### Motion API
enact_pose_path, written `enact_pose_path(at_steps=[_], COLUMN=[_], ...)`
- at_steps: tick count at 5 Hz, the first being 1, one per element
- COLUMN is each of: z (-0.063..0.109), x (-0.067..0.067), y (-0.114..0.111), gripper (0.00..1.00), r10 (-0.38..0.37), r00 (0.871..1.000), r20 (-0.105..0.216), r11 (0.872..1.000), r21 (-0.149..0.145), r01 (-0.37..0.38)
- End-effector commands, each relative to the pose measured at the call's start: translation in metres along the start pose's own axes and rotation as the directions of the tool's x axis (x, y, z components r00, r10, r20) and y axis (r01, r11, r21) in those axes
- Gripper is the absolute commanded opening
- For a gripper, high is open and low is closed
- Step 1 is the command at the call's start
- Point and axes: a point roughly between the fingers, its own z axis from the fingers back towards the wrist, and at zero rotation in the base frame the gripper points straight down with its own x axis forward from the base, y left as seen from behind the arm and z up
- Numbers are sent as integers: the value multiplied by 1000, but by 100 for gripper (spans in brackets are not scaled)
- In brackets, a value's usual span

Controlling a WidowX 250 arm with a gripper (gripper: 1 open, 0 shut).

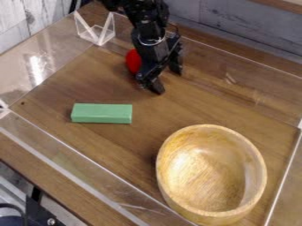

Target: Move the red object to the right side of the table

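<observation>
- My fingers [154,78] stand spread wide apart, pointing steeply down at the worktop [213,101], with nothing clamped between them.
- The red object [134,60] sits on the worktop toward 12 o'clock from the middle of the wood surface, in the far part of the enclosure.
- My black hand covers the right side of the red object; only its left half shows, so I cannot tell whether a finger touches it or merely stands just beside it.
- One dark fingertip reaches the wood at about 5 o'clock from the red object, close to it; the other sits higher, at roughly 3 o'clock from it.
- The green block [101,113] lies flat on the worktop at about 7 o'clock from the red object, well apart from it and from my fingers, its long side running left to right.
- The wooden bowl [213,173] stands upright at about 5 o'clock from the middle of the worktop, in the near right corner, far from the red object.
- Clear acrylic walls [71,187] border the worktop on the near and left sides.
- A small clear stand [94,29] sits at about 11 o'clock from the red object, beyond the worktop's far edge.
</observation>
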Motion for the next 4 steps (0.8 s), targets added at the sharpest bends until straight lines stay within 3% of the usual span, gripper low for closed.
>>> enact_pose_path(at_steps=[1, 3, 4], z=[22, 8, 11], x=[13, 21, 30], y=[-18, -13, -6], gripper=[100, 100, 100], r10=[10, 53, 123], r00=[999, 994, 984], r20=[50, 92, 133], r11=[998, 997, 991], r21=[-58, -64, -63], r01=[-7, -48, -115])
